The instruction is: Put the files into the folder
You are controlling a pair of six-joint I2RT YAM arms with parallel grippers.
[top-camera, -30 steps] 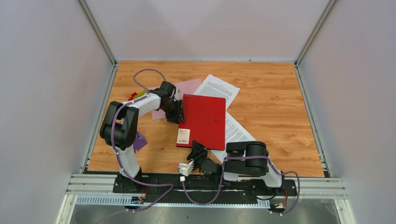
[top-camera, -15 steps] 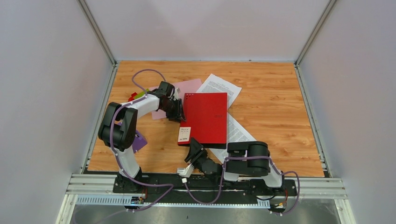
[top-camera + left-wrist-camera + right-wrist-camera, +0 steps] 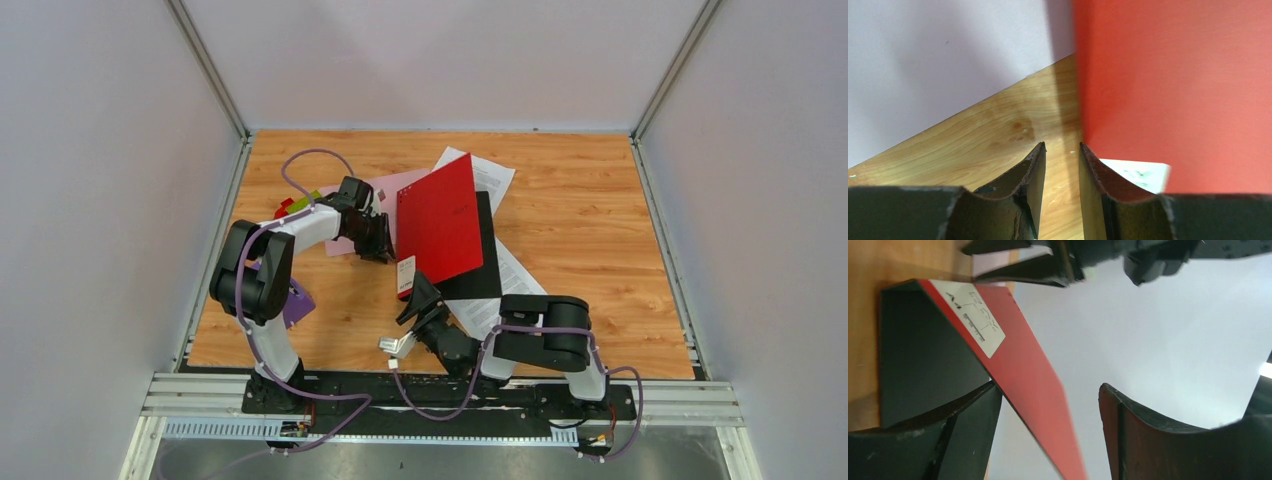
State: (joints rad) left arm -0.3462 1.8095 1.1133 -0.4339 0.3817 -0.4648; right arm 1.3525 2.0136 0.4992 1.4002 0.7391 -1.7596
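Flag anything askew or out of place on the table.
The red folder is propped half open, cover tilted up. The upper printed sheet and lower printed sheet lie crooked underneath it, sticking out, not inside.

White links, black joints and looping purple cables (image 3: 318,151) make up the left arm (image 3: 305,225) and right arm (image 3: 545,335).
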